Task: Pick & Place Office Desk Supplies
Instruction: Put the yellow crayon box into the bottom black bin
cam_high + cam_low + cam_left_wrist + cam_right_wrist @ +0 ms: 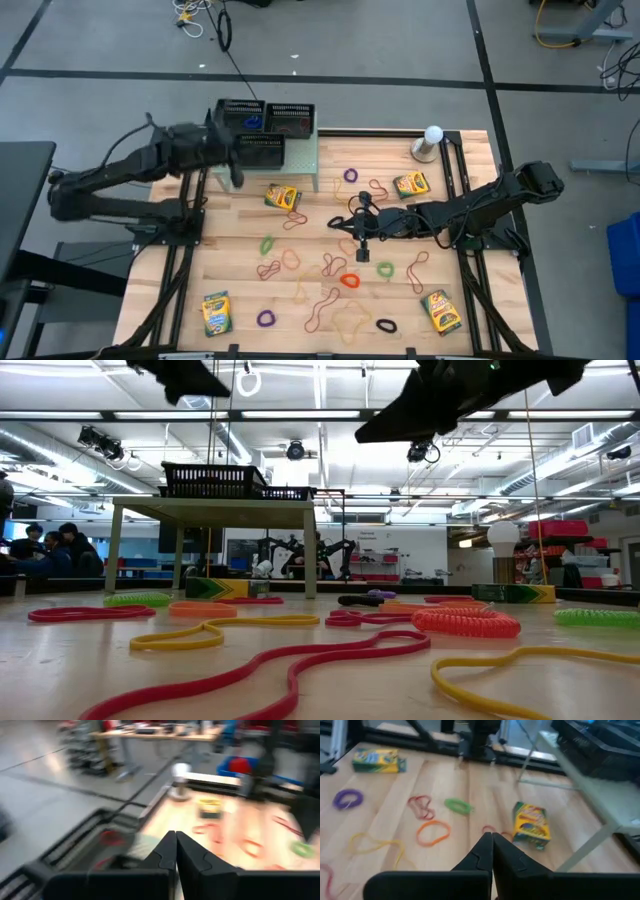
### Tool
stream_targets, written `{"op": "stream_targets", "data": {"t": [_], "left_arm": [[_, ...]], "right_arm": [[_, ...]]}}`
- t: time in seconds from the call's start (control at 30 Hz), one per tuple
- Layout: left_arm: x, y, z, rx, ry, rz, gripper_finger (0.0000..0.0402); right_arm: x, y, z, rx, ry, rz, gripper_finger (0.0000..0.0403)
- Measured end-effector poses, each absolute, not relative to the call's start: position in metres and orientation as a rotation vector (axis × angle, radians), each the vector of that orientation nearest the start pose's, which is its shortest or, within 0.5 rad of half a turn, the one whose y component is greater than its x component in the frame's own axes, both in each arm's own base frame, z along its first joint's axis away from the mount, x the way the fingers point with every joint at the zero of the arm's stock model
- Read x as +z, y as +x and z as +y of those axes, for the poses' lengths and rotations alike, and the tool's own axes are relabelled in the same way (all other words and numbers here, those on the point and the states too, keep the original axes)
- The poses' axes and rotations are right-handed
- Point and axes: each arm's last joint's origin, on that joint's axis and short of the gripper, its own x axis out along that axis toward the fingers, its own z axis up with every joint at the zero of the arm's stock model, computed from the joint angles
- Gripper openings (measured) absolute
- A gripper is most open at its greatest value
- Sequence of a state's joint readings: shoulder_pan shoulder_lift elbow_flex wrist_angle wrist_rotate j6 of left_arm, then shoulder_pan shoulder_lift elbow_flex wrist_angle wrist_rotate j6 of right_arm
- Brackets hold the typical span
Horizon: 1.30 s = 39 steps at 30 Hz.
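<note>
Plainly, the crayon boxes come first as the bigger supplies: one (282,197) lies just in front of the small raised shelf (300,160) by the bench's far edge, one (411,184) toward the far right corner near the ball-topped stand (431,142), one (215,312) at the near left corner, one (441,310) at the near right. I judge them light, stiff cardboard, best pinched across the short sides. The rubber bands, such as the orange loop (433,832), the green one (458,806) and the purple one (346,798), lie scattered over the bench's middle; they look thin, floppy and nearly weightless, so I would nip one strand flat against the wood. My right gripper (362,244) hangs over the bench's middle, fingers together on nothing I can see. My left gripper (234,176) is pressed shut and empty beside the mesh trays (262,124) on the shelf.
</note>
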<state>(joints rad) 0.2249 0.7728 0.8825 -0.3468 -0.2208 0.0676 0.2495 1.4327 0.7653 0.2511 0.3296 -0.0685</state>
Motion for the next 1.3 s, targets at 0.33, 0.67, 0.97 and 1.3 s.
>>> {"op": "stream_targets", "data": {"t": [0.33,0.67,0.97,1.3], "left_arm": [[0.322,0.2,-0.031,0.284,0.214,0.407,0.0008],[0.271,0.239,-0.075,0.164,0.315,0.606,0.0008],[0.255,0.246,-0.096,0.102,0.344,0.639,0.0008],[0.227,0.221,-0.127,0.024,0.279,0.645,0.0008]], "right_arm": [[0.181,0.266,0.076,-0.03,-0.14,0.414,0.0007],[0.179,0.263,0.078,-0.12,-0.169,0.416,0.0007],[0.179,0.263,0.078,-0.111,-0.169,0.418,0.0007],[0.179,0.263,0.078,-0.111,-0.169,0.419,0.0007]]}}
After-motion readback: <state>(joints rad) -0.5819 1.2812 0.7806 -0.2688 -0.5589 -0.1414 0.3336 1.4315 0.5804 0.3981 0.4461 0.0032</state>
